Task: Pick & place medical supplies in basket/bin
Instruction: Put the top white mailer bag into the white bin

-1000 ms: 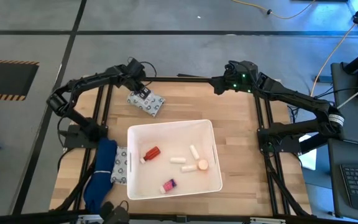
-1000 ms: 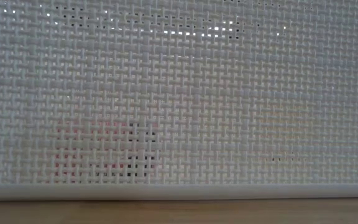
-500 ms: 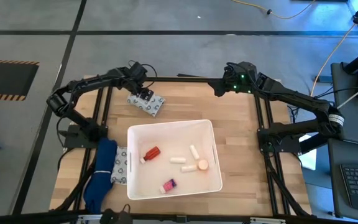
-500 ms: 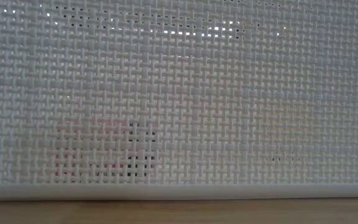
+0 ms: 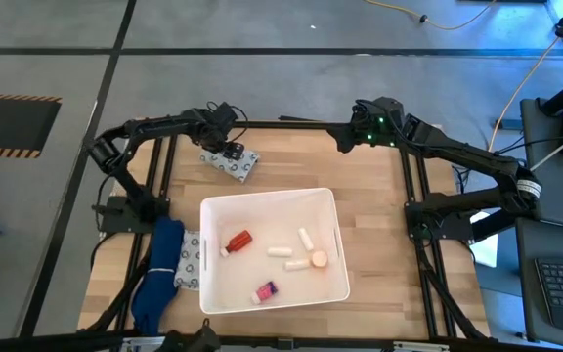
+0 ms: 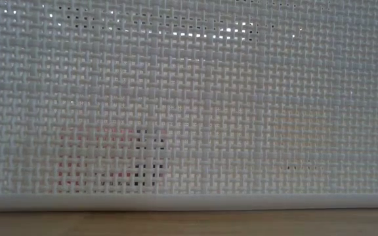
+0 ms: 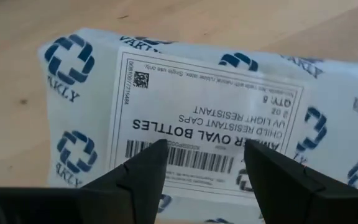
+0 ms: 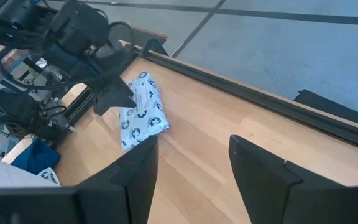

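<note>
One patterned packet is lying outside the bin, so I am hovering my left gripper, released, needing to clench it.

- Packet: white with dark blue cross logos, white label printed in black.
- Tub: white; its wall is a woven white mesh in the low view.
- Bottle: red.
- Vial cap: orange.
- Other vial cap: pink-purple.
- Tubes: white.
- Table: pale wood planks.
- Cloth: blue.
- Second packet: white, dark-patterned.
- Arms: black.
</note>
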### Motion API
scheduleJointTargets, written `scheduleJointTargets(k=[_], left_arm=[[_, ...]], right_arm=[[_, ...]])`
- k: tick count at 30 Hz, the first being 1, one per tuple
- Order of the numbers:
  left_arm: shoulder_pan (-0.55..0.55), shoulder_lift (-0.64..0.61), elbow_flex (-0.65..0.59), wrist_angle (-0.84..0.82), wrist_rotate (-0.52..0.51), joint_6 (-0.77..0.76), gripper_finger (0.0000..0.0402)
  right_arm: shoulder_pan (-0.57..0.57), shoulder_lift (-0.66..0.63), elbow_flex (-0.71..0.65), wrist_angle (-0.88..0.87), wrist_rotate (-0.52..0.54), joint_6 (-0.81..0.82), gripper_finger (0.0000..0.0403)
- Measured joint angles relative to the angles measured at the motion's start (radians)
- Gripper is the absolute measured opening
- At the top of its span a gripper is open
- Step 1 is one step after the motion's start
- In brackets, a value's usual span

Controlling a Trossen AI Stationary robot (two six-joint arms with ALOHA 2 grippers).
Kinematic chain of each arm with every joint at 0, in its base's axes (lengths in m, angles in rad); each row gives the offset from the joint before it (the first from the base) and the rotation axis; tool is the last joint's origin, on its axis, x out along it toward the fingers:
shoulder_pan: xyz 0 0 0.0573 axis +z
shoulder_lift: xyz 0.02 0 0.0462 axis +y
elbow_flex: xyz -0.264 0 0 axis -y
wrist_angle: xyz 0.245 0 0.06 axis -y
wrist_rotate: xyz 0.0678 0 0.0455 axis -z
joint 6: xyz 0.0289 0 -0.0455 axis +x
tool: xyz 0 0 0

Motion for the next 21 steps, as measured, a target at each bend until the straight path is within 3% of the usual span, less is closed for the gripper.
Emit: scheduleJointTargets(k=[13, 21], left_arm=[[-0.018, 0.047, 0.001, 0.019, -0.009, 0.649, 0.0201], [-0.032, 0.053, -0.005, 0.134, -0.018, 0.977, 0.0198]], right_arm=[[0.0, 0.0, 0.0, -0.005, -0.001, -0.017, 0.0199], [-0.023, 0.014, 0.0, -0.006, -0.07, 0.135, 0.0199]])
